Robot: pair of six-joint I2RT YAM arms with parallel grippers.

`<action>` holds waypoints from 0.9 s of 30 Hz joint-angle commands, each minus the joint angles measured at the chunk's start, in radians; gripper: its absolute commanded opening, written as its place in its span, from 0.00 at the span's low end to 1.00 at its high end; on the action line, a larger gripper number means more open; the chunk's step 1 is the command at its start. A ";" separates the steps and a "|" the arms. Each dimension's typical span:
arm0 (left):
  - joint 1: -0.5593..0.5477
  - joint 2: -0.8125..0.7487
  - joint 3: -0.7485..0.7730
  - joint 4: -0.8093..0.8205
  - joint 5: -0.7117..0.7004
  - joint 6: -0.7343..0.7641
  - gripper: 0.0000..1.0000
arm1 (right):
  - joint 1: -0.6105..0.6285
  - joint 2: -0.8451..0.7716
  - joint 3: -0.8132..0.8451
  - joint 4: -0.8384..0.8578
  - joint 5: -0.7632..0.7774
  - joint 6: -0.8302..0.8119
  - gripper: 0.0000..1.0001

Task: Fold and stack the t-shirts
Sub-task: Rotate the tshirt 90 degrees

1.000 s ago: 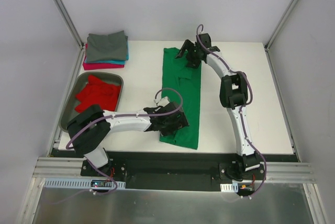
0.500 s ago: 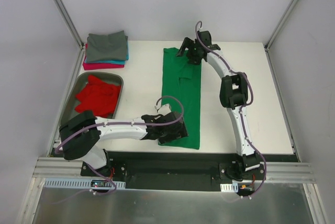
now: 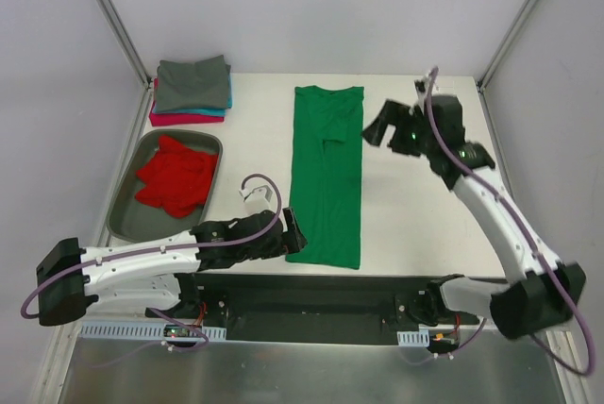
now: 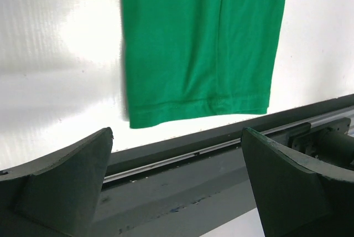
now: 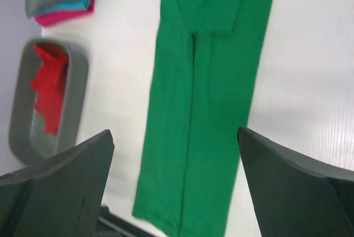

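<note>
The bright green t-shirt [image 3: 327, 174] lies flat on the white table as a long narrow strip, sides folded in; it also shows in the left wrist view [image 4: 202, 43] and the right wrist view [image 5: 207, 98]. The red t-shirt [image 3: 175, 176] lies crumpled in the grey tray [image 3: 125, 206]. Grey, teal and pink-magenta shirts [image 3: 192, 89] sit folded in a stack at the back left. My left gripper [image 3: 294, 232] is open and empty, low by the green shirt's near left corner. My right gripper [image 3: 379, 126] is open and empty, raised to the right of the shirt's collar end.
The table's front edge and black mounting rail [image 4: 221, 159] lie just below the left gripper. Bare white table [image 3: 434, 215] spreads right of the green shirt. Frame posts stand at the back corners.
Both grippers have let go of the green shirt. The left arm drew back toward the near left; the right arm swung away from the collar to the right and rose.
</note>
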 commanded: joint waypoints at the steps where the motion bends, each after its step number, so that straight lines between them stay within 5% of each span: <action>1: -0.003 -0.048 -0.024 -0.043 -0.036 0.092 0.99 | -0.003 -0.227 -0.470 0.337 -0.124 0.111 0.96; 5: 0.020 -0.005 -0.015 -0.041 -0.019 0.121 0.99 | -0.014 -0.401 -0.845 0.642 -0.120 0.414 0.96; 7: 0.045 0.032 -0.013 -0.041 0.004 0.121 0.99 | -0.014 -0.422 -0.958 0.726 -0.197 0.431 0.96; 12: 0.091 0.113 -0.036 0.031 0.065 0.127 0.99 | 0.007 -0.454 -1.086 0.779 -0.287 0.495 0.96; 17: 0.137 0.185 -0.051 0.120 0.160 0.153 0.93 | 0.036 -0.536 -1.131 0.634 -0.262 0.495 0.96; 24: 0.149 0.310 -0.029 0.154 0.225 0.173 0.69 | 0.059 -0.678 -1.175 0.448 -0.187 0.496 0.97; 27: 0.148 0.353 -0.012 0.154 0.274 0.176 0.47 | 0.063 -0.720 -1.178 0.362 -0.164 0.495 0.97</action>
